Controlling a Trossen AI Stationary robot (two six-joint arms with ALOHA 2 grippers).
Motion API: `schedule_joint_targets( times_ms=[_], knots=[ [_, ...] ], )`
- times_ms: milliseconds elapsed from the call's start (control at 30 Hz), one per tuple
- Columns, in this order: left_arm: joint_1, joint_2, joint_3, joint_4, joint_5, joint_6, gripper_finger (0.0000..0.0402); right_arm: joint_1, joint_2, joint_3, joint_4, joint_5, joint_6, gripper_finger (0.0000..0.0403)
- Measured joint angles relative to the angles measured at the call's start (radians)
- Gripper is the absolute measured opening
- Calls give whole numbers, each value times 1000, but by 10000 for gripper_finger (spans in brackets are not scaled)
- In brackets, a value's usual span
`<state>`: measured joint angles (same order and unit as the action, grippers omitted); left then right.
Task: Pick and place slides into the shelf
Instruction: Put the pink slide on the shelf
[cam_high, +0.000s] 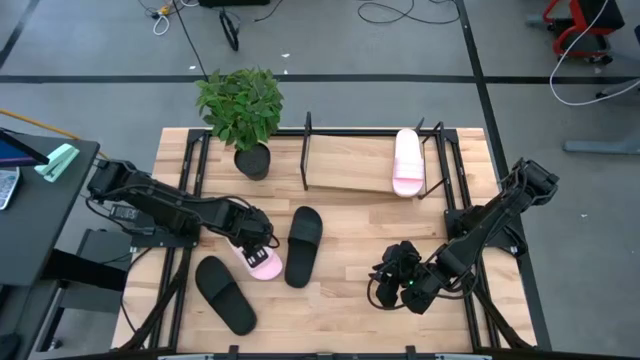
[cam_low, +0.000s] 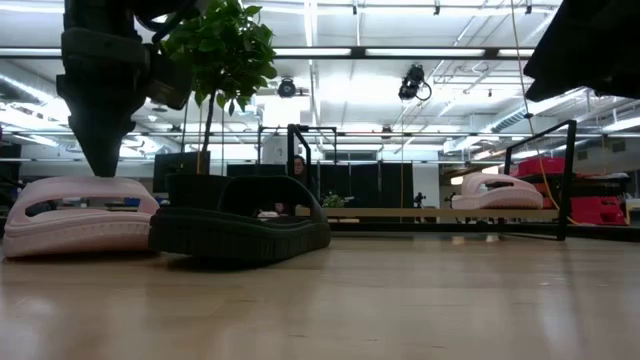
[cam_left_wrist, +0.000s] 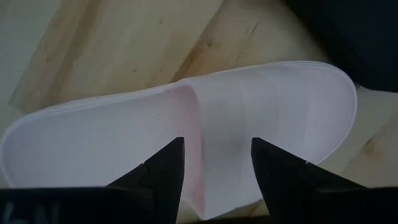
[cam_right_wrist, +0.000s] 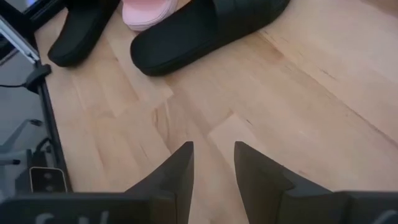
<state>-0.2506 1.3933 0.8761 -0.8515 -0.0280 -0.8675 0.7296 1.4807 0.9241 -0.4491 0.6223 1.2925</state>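
The left arm stretches low across the worktop (cam_high: 350, 290), its hand (cam_left_wrist: 216, 163) tipped down over a pink slide (cam_left_wrist: 186, 143), fingers apart on either side of the strap. The right hand (cam_right_wrist: 212, 165) hangs over bare wood, fingers apart, holding nothing. Another pink slide (cam_high: 407, 162) lies on the shelf (cam_high: 350, 165).

Overhead, one camera looks straight down on the whole table (cam_high: 340, 300), the potted plant (cam_high: 240, 105) at its far edge; a second sits at tabletop level on the side opposite the plant (cam_low: 215, 60), facing level across the boards toward it and the room behind, and both take in the black slide (cam_high: 303, 245) (cam_low: 240, 235) near the plant. The left wrist camera peers past its own spread fingers (cam_left_wrist: 163, 174) at very close range onto a pink slide (cam_left_wrist: 186, 143). The right wrist camera looks from somewhat farther off, over bare wood toward that same black slide (cam_right_wrist: 205, 31).
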Motion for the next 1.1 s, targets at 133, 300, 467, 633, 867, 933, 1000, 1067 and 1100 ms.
schedule_joint_targets(
  times_ms=[133, 300, 467, 633, 867, 933, 1000, 1067, 1100],
  knots=[
    [3, 0, 0, 0, 7, 1, 184, 0, 0, 0, 2, 1, -1, 121],
    [3, 0, 0, 42, 14, 0, 183, 0, 0, 0, 2, 1, -3, 121],
    [3, 5, 0, 59, 14, -3, 166, 0, 0, 0, 1, 1, -4, 121],
    [1, 31, 0, 86, 14, 18, 132, 0, 0, 0, 1, 1, -4, 121],
    [1, 41, 0, 92, 10, 47, 32, -1, 0, 0, -4, 13, -3, 121],
    [4, 41, 0, 90, 11, 54, 12, -1, 0, 0, -8, 17, -3, 121],
    [3, 41, 0, 90, 11, 53, 13, -1, 0, 0, -15, 28, -3, 121],
    [1, 41, 0, 91, 16, 44, 16, -1, 0, 0, -17, 35, -3, 121],
    [1, 41, 0, 91, 24, 41, 15, -1, 0, 0, -17, 35, -3, 121]
  ],
)
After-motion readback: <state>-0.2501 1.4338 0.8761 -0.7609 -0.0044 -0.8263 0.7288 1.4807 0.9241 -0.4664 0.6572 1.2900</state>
